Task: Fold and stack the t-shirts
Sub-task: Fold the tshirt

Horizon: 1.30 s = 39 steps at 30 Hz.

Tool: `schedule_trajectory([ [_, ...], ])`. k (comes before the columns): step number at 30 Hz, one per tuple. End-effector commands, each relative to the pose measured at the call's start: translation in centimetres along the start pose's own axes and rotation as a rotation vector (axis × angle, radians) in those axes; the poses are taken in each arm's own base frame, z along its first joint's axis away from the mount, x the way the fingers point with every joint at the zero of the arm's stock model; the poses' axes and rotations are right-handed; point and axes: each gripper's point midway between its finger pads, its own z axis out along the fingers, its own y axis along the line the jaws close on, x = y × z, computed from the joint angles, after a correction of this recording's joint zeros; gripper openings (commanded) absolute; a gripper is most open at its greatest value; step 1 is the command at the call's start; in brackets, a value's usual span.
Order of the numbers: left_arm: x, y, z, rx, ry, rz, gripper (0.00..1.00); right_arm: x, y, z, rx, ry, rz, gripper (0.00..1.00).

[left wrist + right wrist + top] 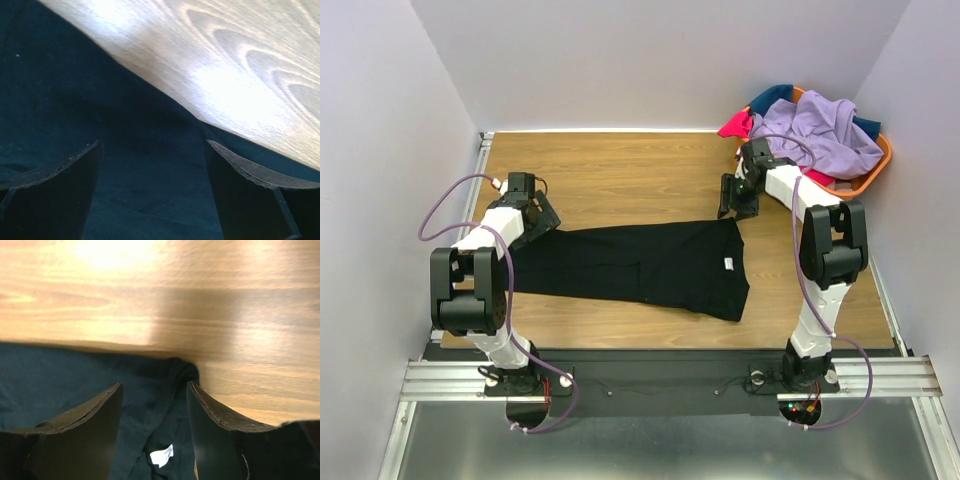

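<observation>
A black t-shirt (640,265) lies flat across the middle of the table, folded lengthwise, its white label (728,264) near the right end. My left gripper (542,215) is open over the shirt's far left corner; black cloth (150,170) lies between its fingers. My right gripper (732,205) is open just above the shirt's far right corner (182,367); the label (162,456) shows between its fingers. Lavender (825,130), pink-red (736,125) and teal (772,97) shirts are heaped in the orange basket.
The orange basket (876,171) stands at the back right corner against the wall. Walls close in the table on the left, back and right. Bare wood tabletop (620,175) lies behind the black shirt.
</observation>
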Motion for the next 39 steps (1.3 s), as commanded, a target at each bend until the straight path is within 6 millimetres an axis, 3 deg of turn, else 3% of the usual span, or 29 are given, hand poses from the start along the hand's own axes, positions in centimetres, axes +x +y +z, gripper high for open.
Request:
schedule_trajectory([
  [1,-1.4,0.1,-1.3,0.004,-0.038,0.001,0.94,-1.9,-1.3,0.1,0.042,-0.08,0.028,0.58],
  [10,0.6,1.1,-0.1,-0.029,0.008,0.005,0.94,-0.5,-0.5,1.3,-0.021,-0.03,0.054,0.34],
  [13,0.9,1.3,0.1,-0.035,0.013,0.006,0.94,0.0,-0.4,1.4,-0.036,-0.015,0.064,0.31],
  [15,1.3,1.4,0.3,-0.038,0.02,0.009,0.94,0.4,-0.5,1.5,-0.028,-0.006,0.072,0.14],
  [16,1.2,1.4,0.4,-0.037,0.013,0.01,0.94,0.4,-0.9,1.5,-0.013,-0.009,0.083,0.0],
  [26,3.2,3.0,1.1,-0.075,0.026,0.022,0.94,-3.0,-7.9,-0.1,0.13,-0.143,0.273,0.01],
  [34,2.8,5.7,0.5,-0.144,0.024,0.025,0.94,-4.4,-7.7,0.2,0.11,-0.158,0.252,0.0],
  [37,0.2,6.3,-0.6,-0.146,-0.024,-0.022,0.95,-4.3,-7.5,0.2,0.104,-0.156,0.244,0.0],
  [39,-3.0,6.2,-2.0,-0.132,-0.093,-0.057,0.96,-4.3,-7.4,0.1,0.098,-0.156,0.239,0.0],
])
